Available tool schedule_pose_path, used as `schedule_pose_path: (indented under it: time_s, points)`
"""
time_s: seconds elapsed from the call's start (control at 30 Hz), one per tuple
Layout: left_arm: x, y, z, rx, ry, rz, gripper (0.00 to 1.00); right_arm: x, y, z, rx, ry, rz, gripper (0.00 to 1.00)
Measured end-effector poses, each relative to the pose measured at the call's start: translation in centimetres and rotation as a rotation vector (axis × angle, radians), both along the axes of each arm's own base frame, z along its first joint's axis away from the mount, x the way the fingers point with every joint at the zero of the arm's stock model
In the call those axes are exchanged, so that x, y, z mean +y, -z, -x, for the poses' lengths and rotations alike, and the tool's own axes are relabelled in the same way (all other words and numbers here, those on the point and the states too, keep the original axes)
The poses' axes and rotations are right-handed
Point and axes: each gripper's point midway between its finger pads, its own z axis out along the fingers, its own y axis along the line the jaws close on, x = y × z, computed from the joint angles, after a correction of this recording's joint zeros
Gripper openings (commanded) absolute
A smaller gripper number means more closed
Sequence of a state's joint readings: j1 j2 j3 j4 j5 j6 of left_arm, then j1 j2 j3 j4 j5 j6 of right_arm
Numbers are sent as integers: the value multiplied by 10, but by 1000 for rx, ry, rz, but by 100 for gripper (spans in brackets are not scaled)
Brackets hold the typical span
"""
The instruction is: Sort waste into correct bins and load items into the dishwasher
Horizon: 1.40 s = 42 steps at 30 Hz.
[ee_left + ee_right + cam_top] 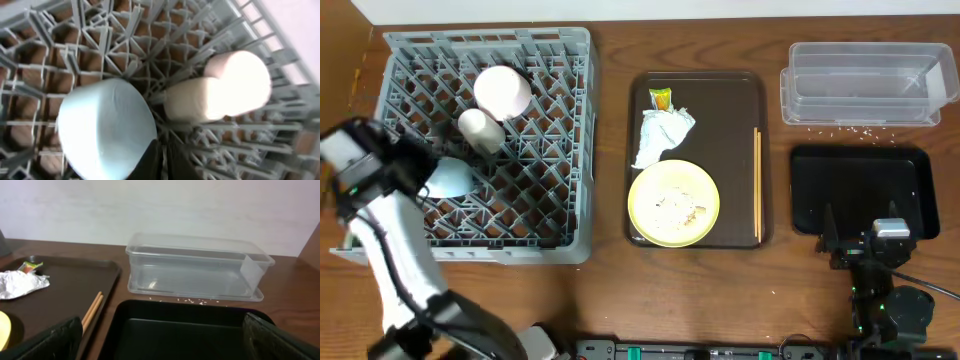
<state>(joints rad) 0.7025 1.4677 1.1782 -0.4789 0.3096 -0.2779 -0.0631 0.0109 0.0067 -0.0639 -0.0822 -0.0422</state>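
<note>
Light blue bowl (pixel 450 178) sits in the grey dish rack (pixel 570 130), its smooth, pale outside turned up toward you.

Your left gripper (pixel 162 160) is beside the bowl's edge with its fingers pressed together; no grip shows. The right gripper (pixel 160 340) is spread wide over the black tray (pixel 865 170). The rack holds three items: this bowl, one white bowl (pixel 502 90) and one white cup (pixel 480 130). The brown tray (pixel 730 100) holds one napkin (pixel 662 135), one wrapper (pixel 661 98), one yellow plate (pixel 673 203) with crumbs (pixel 675 208), and two chopsticks (pixel 757 185).
</note>
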Motion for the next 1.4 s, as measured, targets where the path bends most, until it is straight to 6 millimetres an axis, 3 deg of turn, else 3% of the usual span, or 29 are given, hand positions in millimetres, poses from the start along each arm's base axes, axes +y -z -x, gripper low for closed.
schedule_pose_path:
  time_s: [0.1, 0.3, 0.57, 0.73, 0.87, 0.97, 1.07, 1.13, 1.23, 1.4]
  points:
    - [3, 23, -6, 99, -22, -57, 8, 0, 0, 0, 0, 0, 0, 99]
    - [18, 51, 5, 217, -85, -82, 8, 0, 0, 0, 0, 0, 0, 99]
    - [19, 56, 14, 252, -118, -66, 8, 0, 0, 0, 0, 0, 0, 99]
    - [30, 62, 44, 290, -239, 13, 8, 0, 0, 0, 0, 0, 0, 99]
    - [38, 53, 55, 271, -302, 19, 8, 0, 0, 0, 0, 0, 0, 99]
    - [36, 31, 46, 188, -280, -9, 8, 0, 0, 0, 0, 0, 0, 99]
    - [27, 2, 16, 54, -174, -60, 8, 0, 0, 0, 0, 0, 0, 99]
    - [18, -2, 3, 26, -117, -69, 8, 0, 0, 0, 0, 0, 0, 99]
    - [9, 2, -12, 20, -62, -84, 8, 0, 0, 0, 0, 0, 0, 99]
    - [19, 33, -25, 68, -63, -87, 8, 0, 0, 0, 0, 0, 0, 99]
